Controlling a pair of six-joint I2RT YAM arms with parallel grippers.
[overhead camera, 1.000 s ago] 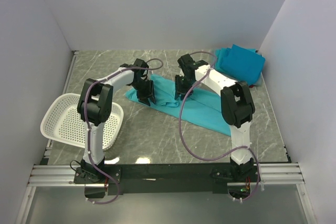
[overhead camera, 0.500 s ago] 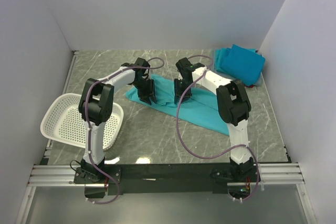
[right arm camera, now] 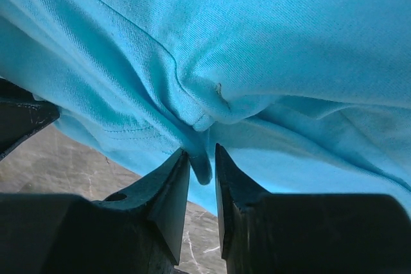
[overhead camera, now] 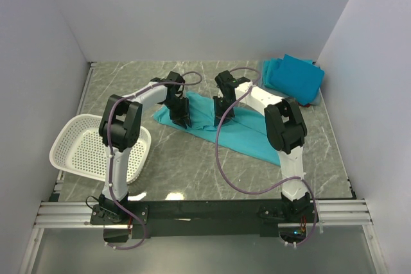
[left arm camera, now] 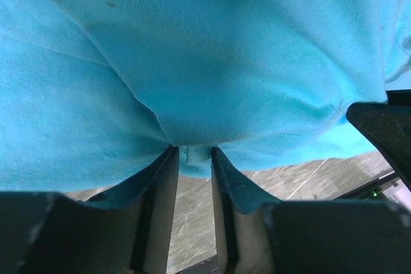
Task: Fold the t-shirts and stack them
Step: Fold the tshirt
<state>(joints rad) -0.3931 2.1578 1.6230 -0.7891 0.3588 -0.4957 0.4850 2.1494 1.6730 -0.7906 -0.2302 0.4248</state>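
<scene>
Left gripper (left arm camera: 191, 152) nearly closed, pinching a fold of the teal t-shirt (left arm camera: 244, 62). Right gripper (right arm camera: 202, 157) likewise; cloth bunched just above both sets of tips.

Top view overhead; both wrist views close on same t-shirt (left arm camera: 192, 62).

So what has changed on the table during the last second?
The right arm swung its elbow slightly left and the right gripper edged down. It and the left gripper closed further on the spread teal t-shirt. Folded stack and basket did not move.
</scene>
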